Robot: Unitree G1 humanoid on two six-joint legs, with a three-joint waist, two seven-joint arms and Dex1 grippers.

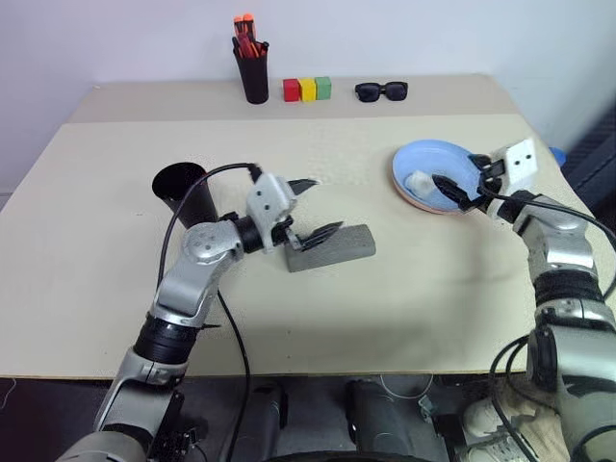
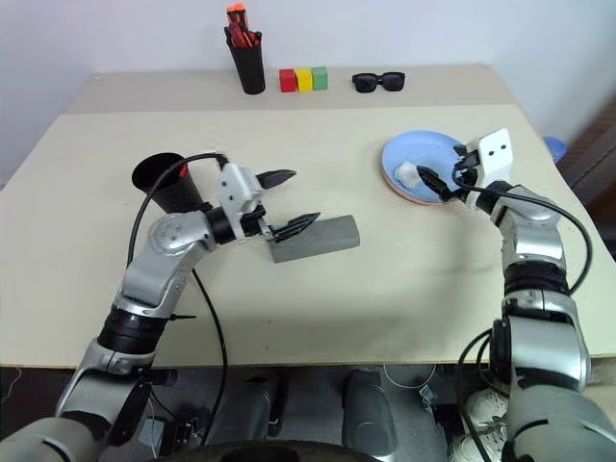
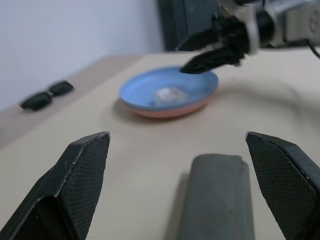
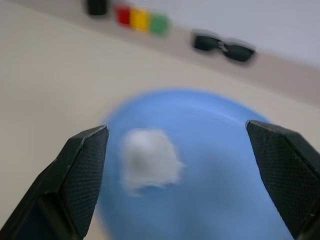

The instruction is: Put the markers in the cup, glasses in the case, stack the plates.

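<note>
Plates (image 1: 433,173), blue stacked on pink near the table's (image 1: 87,241) right edge, look stiff, light and slick, best pinched at the rim, where the right gripper (image 1: 460,191) hovers spread and empty; left gripper (image 1: 316,207) gapes, empty, over the closed case (image 1: 339,246)

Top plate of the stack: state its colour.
Light blue; the top plate sits on a salmon-pink one, clearest in the left wrist view.
</note>
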